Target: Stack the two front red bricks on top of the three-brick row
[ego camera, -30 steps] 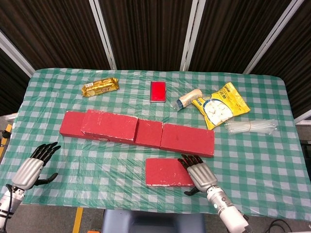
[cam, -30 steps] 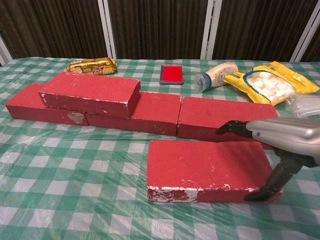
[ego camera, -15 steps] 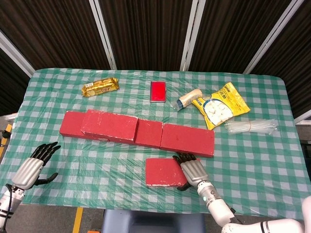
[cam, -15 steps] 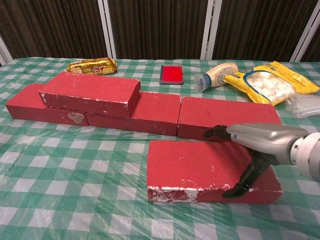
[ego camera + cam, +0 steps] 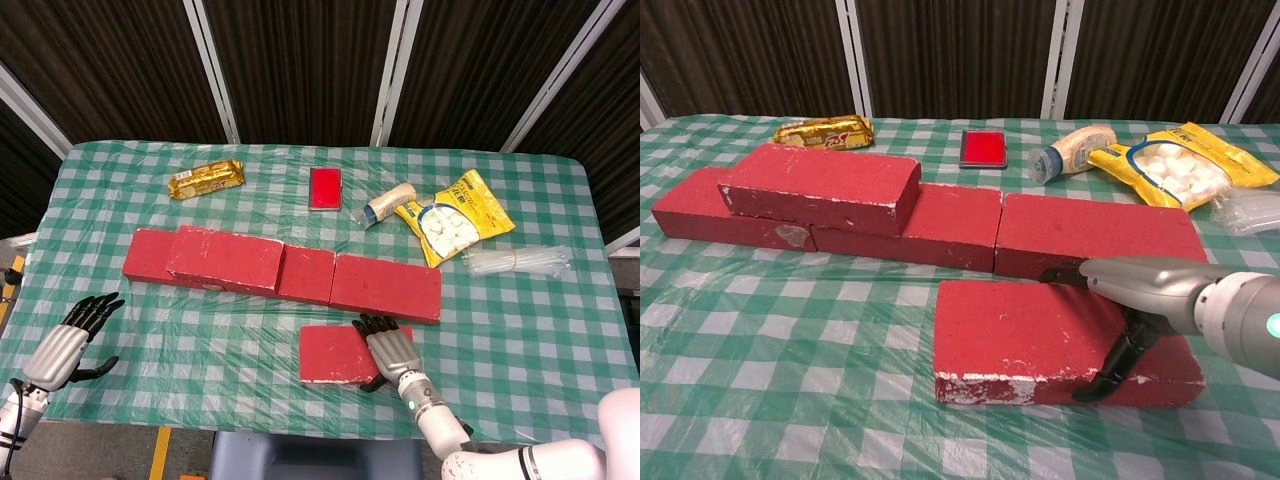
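One red brick (image 5: 1040,335) lies flat on the table in front of the row. My right hand (image 5: 1150,290) reaches over its right part, fingers (image 5: 1065,271) stretched to the far edge and thumb (image 5: 1105,375) down at the near edge; the brick stays on the cloth. In the head view this right hand (image 5: 388,352) covers the front brick's (image 5: 335,355) right end. The row of three bricks (image 5: 387,288) runs behind it, and another red brick (image 5: 820,188) sits on the row's left part. At the table's left front edge, my left hand (image 5: 70,345) is open and holds nothing.
Behind the row lie a gold snack pack (image 5: 205,180), a flat red box (image 5: 324,188), a white bottle (image 5: 388,205) on its side, a yellow bag of white sweets (image 5: 455,215) and a clear plastic bundle (image 5: 515,260). A green checked cloth (image 5: 200,340) covers the table.
My right hand has slid left along the front brick, from its right end further over its top. The bricks and the left hand have not moved.
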